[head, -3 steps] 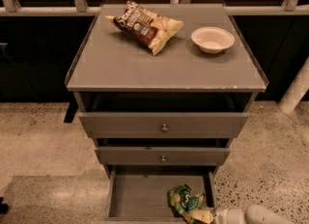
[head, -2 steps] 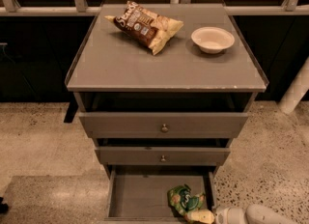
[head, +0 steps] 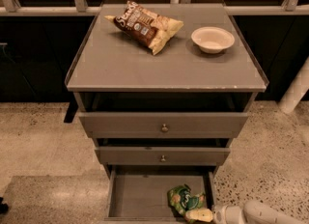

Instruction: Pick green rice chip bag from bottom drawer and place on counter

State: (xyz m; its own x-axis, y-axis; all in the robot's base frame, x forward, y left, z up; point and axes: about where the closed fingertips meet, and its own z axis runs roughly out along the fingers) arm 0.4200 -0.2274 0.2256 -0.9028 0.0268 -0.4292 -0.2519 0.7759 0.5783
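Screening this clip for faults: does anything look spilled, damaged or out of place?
Nothing stands out. The green rice chip bag lies crumpled at the front right of the bottom drawer, the pincer beside it at the frame's lower right; nothing spilled on the counter.

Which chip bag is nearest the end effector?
The green bag in the bottom drawer, beside the end effector; the brown bag lies up on the counter.

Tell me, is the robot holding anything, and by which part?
Cannot tell. The pincer is at the near right corner of the green rice chip bag in the bottom drawer.
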